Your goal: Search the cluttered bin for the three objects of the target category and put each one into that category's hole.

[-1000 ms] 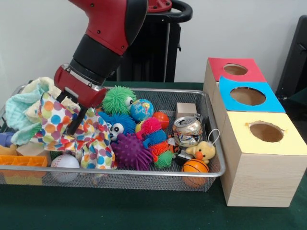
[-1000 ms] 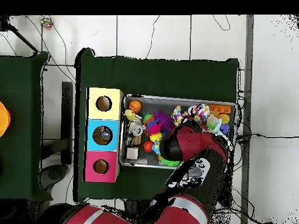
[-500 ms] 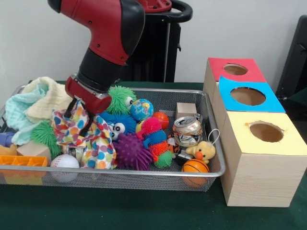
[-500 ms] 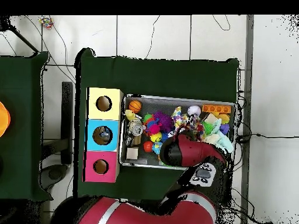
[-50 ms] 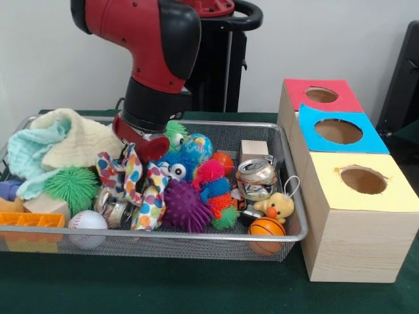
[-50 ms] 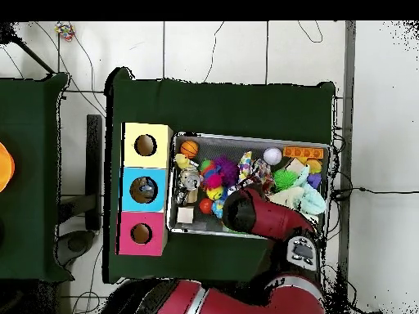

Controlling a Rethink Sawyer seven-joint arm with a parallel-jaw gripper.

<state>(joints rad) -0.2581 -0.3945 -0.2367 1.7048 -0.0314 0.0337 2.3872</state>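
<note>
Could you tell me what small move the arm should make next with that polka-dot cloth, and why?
Probably keep the open fingers low and push the cloth a little further aside. The polka-dot cloth lies bunched beneath the gripper, its lower end still down among the toys beside the purple spiky ball and the baseball in the wire bin. Pushing it aside should uncover what is under it.

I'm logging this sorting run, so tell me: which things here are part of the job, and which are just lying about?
Job: gripper, polka-dot cloth beneath it, mesh bin, red box, blue box, yellow box, each with a hole.

Lying about, unless they turn out to be targets: crushed can, baseball, small basketball, purple spiky ball, yellow duck.
</note>
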